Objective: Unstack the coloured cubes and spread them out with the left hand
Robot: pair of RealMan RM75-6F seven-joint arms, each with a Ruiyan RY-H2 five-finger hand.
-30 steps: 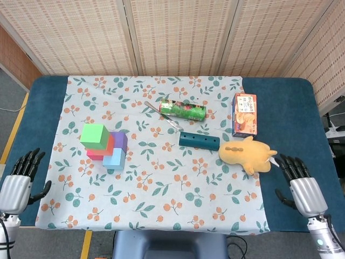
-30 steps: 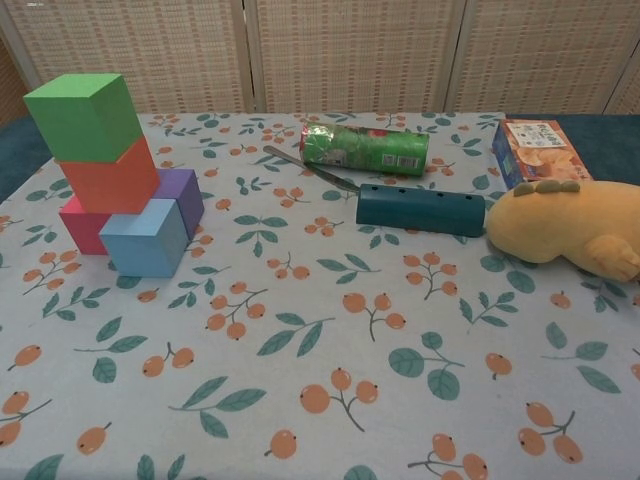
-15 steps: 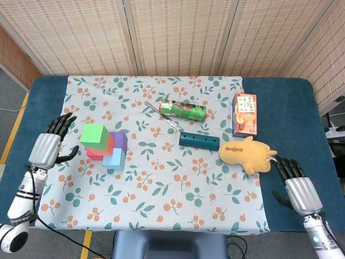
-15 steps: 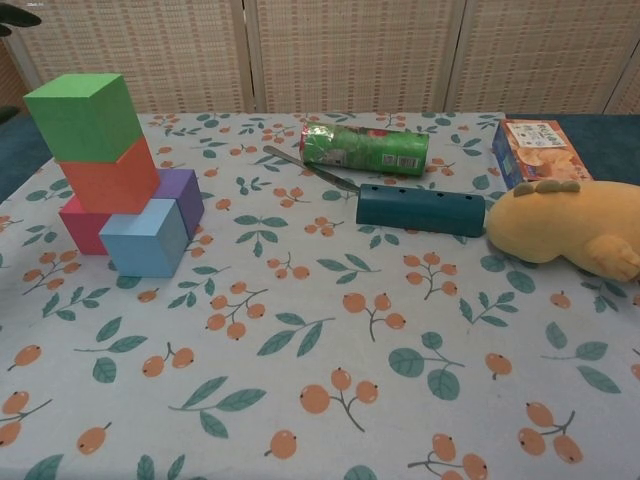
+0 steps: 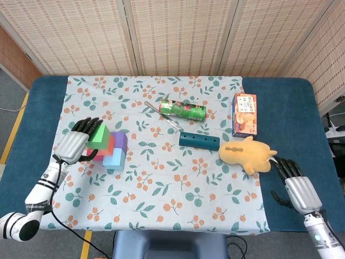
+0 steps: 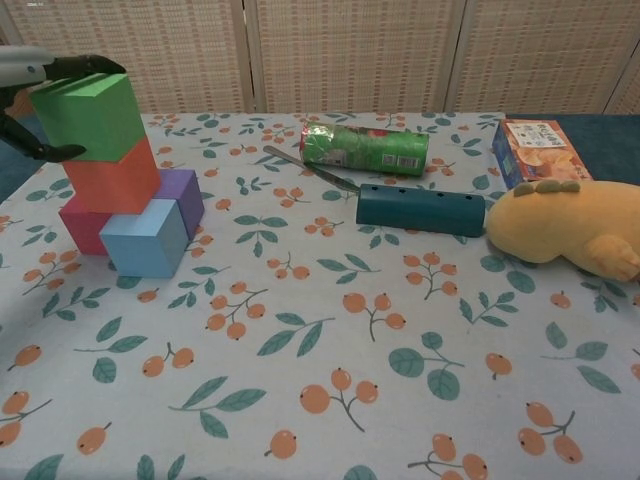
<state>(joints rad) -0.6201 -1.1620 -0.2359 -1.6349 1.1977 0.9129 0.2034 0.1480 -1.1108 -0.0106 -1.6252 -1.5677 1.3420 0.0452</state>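
Note:
The stack stands at the table's left. A green cube tops an orange cube, which rests on a pink cube, a purple cube and a light blue cube. My left hand is at the green cube's left side. Its fingers lie spread over the cube's far top edge and its thumb sits low by the left face. The cube still sits on the orange one. My right hand rests with fingers apart at the table's right edge, holding nothing.
A green snack can, a metal utensil and a teal bar lie mid-table. An orange box and a yellow plush toy are at the right. Bare flowered cloth stretches in front of the stack.
My left hand has swept in from the table's left edge to the green cube and now reaches over it. The cubes have barely shifted. The right hand is almost still.

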